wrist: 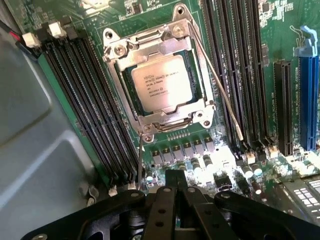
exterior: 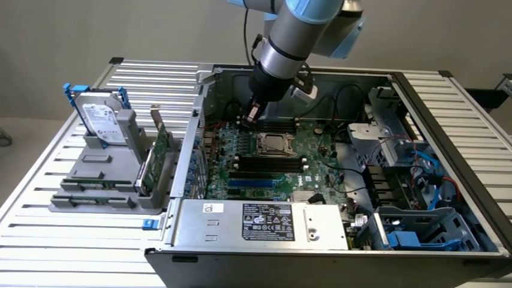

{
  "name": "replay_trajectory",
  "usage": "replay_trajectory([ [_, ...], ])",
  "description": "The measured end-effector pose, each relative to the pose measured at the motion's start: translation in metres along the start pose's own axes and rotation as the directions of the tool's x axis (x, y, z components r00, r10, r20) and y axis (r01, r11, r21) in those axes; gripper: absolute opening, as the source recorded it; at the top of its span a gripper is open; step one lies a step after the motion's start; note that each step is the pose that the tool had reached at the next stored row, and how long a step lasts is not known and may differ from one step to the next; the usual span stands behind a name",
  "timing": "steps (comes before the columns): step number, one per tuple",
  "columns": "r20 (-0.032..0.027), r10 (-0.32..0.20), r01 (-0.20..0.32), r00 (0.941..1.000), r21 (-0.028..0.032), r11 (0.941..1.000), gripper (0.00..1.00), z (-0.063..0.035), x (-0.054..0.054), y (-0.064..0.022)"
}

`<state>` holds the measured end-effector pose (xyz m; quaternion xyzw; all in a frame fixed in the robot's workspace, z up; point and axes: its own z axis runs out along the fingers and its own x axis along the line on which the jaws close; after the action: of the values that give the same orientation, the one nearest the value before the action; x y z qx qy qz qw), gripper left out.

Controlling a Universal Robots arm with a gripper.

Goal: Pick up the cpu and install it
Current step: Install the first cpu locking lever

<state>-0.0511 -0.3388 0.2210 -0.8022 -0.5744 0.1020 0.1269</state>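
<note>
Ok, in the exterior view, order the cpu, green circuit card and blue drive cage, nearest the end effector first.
From the end effector:
1. cpu, right beside it, mid-scene.
2. green circuit card, farther off, the exterior view's left.
3. blue drive cage, farthest, the exterior view's right.

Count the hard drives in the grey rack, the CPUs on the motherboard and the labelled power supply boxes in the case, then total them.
hard drive: 1
cpu: 1
power supply box: 1
Total: 3
</note>
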Motion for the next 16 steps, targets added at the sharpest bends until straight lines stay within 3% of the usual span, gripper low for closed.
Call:
replay_trajectory([
  [9,-0.0074,0.022,-0.022,0.9997,0.0003,0.9998,0.11,-0.0053,-0.004,-0.0023],
  [16,-0.0207,0.061,-0.061,0.9979,0.0016,0.9981,0.11,-0.0183,-0.005,-0.0071],
])
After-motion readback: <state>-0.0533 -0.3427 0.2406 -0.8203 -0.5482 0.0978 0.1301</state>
